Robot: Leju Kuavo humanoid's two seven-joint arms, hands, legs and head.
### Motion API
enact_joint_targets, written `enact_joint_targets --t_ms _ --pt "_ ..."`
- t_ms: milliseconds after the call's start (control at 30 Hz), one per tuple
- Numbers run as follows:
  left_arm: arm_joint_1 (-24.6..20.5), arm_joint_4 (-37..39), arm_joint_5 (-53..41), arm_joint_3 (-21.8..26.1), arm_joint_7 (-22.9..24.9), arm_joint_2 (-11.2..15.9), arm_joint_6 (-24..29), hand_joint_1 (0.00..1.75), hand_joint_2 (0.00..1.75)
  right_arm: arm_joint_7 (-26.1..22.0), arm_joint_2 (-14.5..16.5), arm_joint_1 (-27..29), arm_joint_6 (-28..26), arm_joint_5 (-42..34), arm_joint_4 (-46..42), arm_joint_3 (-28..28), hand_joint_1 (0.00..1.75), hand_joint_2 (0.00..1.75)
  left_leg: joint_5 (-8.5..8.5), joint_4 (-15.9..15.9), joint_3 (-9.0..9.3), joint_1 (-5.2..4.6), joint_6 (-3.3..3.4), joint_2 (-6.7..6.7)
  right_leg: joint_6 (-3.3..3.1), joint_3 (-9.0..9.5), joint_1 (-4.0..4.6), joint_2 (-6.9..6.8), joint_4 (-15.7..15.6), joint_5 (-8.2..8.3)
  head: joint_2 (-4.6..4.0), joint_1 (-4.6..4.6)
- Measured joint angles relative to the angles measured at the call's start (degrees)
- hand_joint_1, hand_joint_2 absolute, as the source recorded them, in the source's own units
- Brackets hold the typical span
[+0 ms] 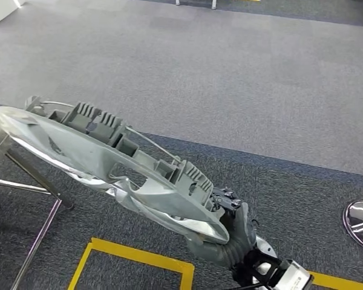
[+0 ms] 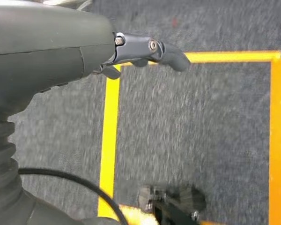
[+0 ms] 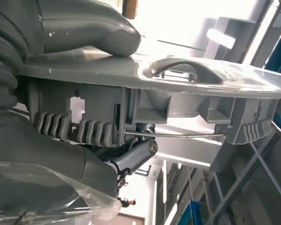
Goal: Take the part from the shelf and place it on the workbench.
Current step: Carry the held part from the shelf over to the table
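Right, we've got the long grey moulded plastic part (image 1: 111, 163) with ribbed clips and a thin wire rod up in the air over the dark grey carpet floor (image 1: 271, 181), stretching from near right to far left. Our right hand (image 1: 230, 232) grips its near end, thumb (image 3: 96, 26) pressed on one face, darker fingers (image 3: 132, 157) curled under the other. Clear plastic wrap (image 1: 102, 184) hangs beneath the part. Our left hand (image 2: 61, 51) hangs above yellow floor tape (image 2: 109, 131), fingers loosely extended, holding nothing. A metal frame (image 1: 33, 181) stands at left.
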Motion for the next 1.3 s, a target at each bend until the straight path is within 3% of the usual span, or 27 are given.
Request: enact_joint_targets --t_ms 67,133,200,267,300,333,400,433,500,567,633,700,767,800,833,867,933,1000,1067,1100,1167,1233,1300 --pt "0.0 0.0 0.0 0.1 0.0 0.1 0.1 0.0 1.75 0.1 0.0 -0.1 0.0 0.0 0.0 0.0 1.75 1.75 0.05 -0.1 -0.26 0.15 -0.59 -0.86 0.02 0.51 -0.1 -0.99 -0.9 -0.1 -0.01 0.16" --pt "0.0 0.1 -0.3 0.1 0.0 0.1 0.4 0.0 1.75 0.1 0.0 -0.2 0.0 0.0 0.0 0.0 1.75 1.75 -1.17 1.5 -0.89 -0.07 -1.17 1.39 -0.15 1.26 -0.37 -2.5 -1.8 0.04 -0.01 0.0" --pt "-0.1 0.1 -0.6 0.1 -0.1 0.2 0.6 0.0 1.75 0.1 0.0 -0.2 0.0 -0.1 0.0 0.0 1.75 1.75 -4.28 7.4 -3.51 -0.03 -1.79 4.7 -0.39 1.94 -0.45 -4.28 -2.3 -0.06 -0.01 -0.18" --pt "-0.1 0.1 -0.7 0.1 -0.2 0.2 0.7 0.0 1.75 0.1 0.0 -0.2 0.0 -0.2 0.0 0.0 1.75 1.75 -6.49 13.7 -6.77 0.46 -2.48 5.52 -0.43 2.14 -0.48 -5.97 -2.3 -0.33 -0.01 -0.22" --pt "-0.1 0.1 -0.7 0.2 -0.2 0.2 0.8 0.0 1.75 0.1 0.0 -0.2 0.0 -0.1 0.0 0.0 1.75 1.75 -6.13 14.5 -7.38 0.75 -2.82 5.68 -0.32 2.2 -0.54 -6.75 -2.2 -0.46 -0.01 -0.22" --pt "-0.1 0.2 -0.8 0.2 -0.3 0.2 0.8 0.0 1.75 0.2 0.0 -0.2 0.0 -0.1 0.1 0.0 1.75 1.75 -4.72 13.2 -6.89 1.03 -3.14 5.95 -0.13 2.31 -0.62 -7.46 -2.2 -0.62 -0.01 -0.22" --pt "-0.1 0.2 -1.0 0.4 -0.4 0.2 0.9 0.0 1.75 0.2 0.0 -0.2 0.0 -0.1 0.1 0.0 1.75 1.75 -0.83 6.2 -3.64 1.41 -3.7 7.73 0.48 2.66 -0.79 -8.68 -2.0 -1.07 -0.01 -0.22" --pt "-0.2 0.3 -1.1 0.4 -0.5 0.2 0.9 0.0 1.75 0.2 0.0 -0.2 0.0 0.0 0.1 0.0 1.75 1.75 0.33 3.0 -2.15 1.31 -3.63 8.96 0.87 2.79 -0.72 -9.18 -1.9 -1.35 -0.01 -0.33" --pt "-0.3 0.4 -1.2 0.5 -0.7 0.2 1.1 0.0 1.75 0.3 0.0 -0.4 0.0 0.0 0.1 0.1 1.75 1.75 0.58 0.3 -0.98 0.86 -2.85 10.39 1.51 3.08 -0.42 -10.13 -1.7 -1.79 -0.01 -0.29" --pt "-0.4 0.6 -1.6 0.7 -0.9 0.2 1.3 0.0 1.75 0.4 0.0 -0.5 0.0 0.0 0.1 0.2 1.75 1.75 0.43 0.2 -1.01 0.59 -1.62 9.45 2.14 3.51 -0.45 -10.99 -1.8 -2.13 -0.01 -0.11" --pt "-0.5 0.7 -1.9 1.0 -1.0 0.1 1.5 0.0 1.75 0.3 0.0 -0.7 -0.1 0.1 0.1 0.3 1.75 1.75 0.45 0.0 -0.79 0.61 -0.7 8.24 2.7 3.05 -0.84 -9.21 -0.3 -3.57 -0.01 0.12" --pt "-0.7 0.7 -1.9 1.1 -1.1 0.1 1.5 0.0 1.75 0.3 0.0 -0.7 -0.1 0.1 0.1 0.3 1.75 1.75 0.48 -0.1 -0.65 0.6 -0.01 7.05 2.71 -0.06 -0.95 -6.09 6.1 -6.85 -0.01 0.47" --pt "-1.1 0.8 -2.0 1.1 -1.1 0.2 1.5 0.0 1.75 0.3 0.0 -0.7 0.0 0.1 0.2 0.4 1.75 1.75 0.45 -0.1 -0.64 0.36 0.33 5.67 2.38 -4.33 -0.78 -4.98 13.8 -9.4 -0.01 0.61" --pt "-1.2 0.8 -2.1 1.2 -1.1 0.2 1.6 0.0 1.75 0.3 0.0 -0.6 0.0 0.1 0.2 0.4 1.75 1.75 0.43 -0.1 -0.57 0.22 0.4 4.88 2.15 -5.59 -0.69 -4.83 15.4 -9.18 -0.01 0.61" --pt "-1.3 0.9 -2.2 1.3 -1.1 0.2 1.6 0.0 1.75 0.3 0.0 -0.6 0.0 0.2 0.2 0.4 1.75 1.75 0.41 -0.1 -0.47 0.09 0.43 4.04 1.82 -5.8 -0.59 -4.67 14.8 -7.79 -0.01 0.61" --pt "-1.3 1.0 -2.3 1.3 -1.1 0.2 1.6 0.0 1.75 0.3 0.0 -0.7 0.0 0.2 0.3 0.4 1.75 1.75 0.38 -0.1 -0.34 -0.01 0.46 3.17 1.39 -4.95 -0.48 -4.23 11.9 -5.47 -0.01 0.62" --pt "-1.6 1.2 -2.6 1.5 -1.2 0.2 1.6 0.0 1.75 0.4 0.0 -0.8 0.0 0.2 0.3 0.4 1.75 1.75 0.33 0.0 -0.25 -0.11 0.39 1.62 0.47 -1.92 -0.34 -1.83 4.2 -1.28 -0.01 0.57" --pt "-1.7 1.6 -2.9 1.6 -1.2 0.2 1.6 0.0 1.75 0.4 0.0 -0.9 -0.1 0.2 0.3 0.4 1.75 1.75 0.41 0.1 -0.62 0.12 -0.01 0.38 0.09 0.07 -0.24 0.06 0.0 -0.26 -0.01 0.53" --pt "-1.7 1.9 -3.0 1.8 -1.2 0.3 1.7 0.0 1.75 0.3 0.0 -0.9 -0.1 0.3 0.2 0.5 1.75 1.75 0.59 0.0 -1.03 0.4 -0.71 -0.67 0.14 0.63 -0.21 -0.51 -0.8 -0.49 -0.01 0.6" --pt "-1.7 2.0 -3.1 2.0 -1.3 0.4 1.7 0.0 1.75 0.3 0.0 -0.9 -0.2 0.3 0.2 0.5 1.75 1.75 0.55 0.1 -1.1 0.4 -1.02 -0.57 0.08 0.83 -0.32 -1.18 -1.1 -0.38 -0.01 0.61" --pt "-1.7 2.0 -3.1 2.2 -1.3 0.4 1.9 0.0 1.75 0.3 0.0 -0.8 -0.4 0.4 0.2 0.5 1.75 1.75 -1.08 2.3 -1.99 0.12 -1.61 2.05 -0.22 1.51 -0.6 -2.84 -1.9 -0.23 -0.01 0.27" --pt "-1.7 2.1 -3.1 2.2 -1.3 0.4 1.9 0.0 1.75 0.2 0.0 -0.7 -0.5 0.4 0.2 0.4 1.75 1.75 -4.39 8.4 -4.7 0.19 -2.16 5.06 -0.56 1.97 -0.59 -4.51 -2.1 -0.39 -0.01 -0.05" --pt "-1.7 2.1 -3.1 2.3 -1.3 0.4 1.9 0.0 1.75 0.2 0.0 -0.7 -0.5 0.4 0.3 0.4 1.75 1.75 -6.64 14.6 -7.64 0.53 -2.7 5.67 -0.61 2.11 -0.58 -6.14 -2.1 -0.62 -0.01 -0.05"
